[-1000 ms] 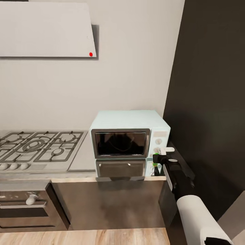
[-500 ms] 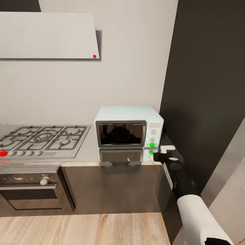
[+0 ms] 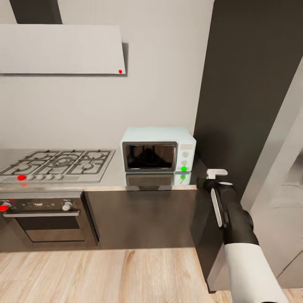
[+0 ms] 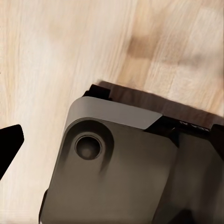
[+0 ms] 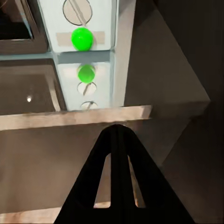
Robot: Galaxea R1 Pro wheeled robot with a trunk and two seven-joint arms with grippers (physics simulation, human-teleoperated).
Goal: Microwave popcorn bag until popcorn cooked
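The microwave is sitting on the worktop with its door shut and its round light glowing green, so heating is probably running. The popcorn bag is likely lying inside it, though the dark glass is hiding the contents; confirming that the popcorn is cooked is what is left. The right tool is hanging just off the worktop's corner, fingers pressed together around nothing. The left tool is hanging over the wood floor; I cannot tell its state.
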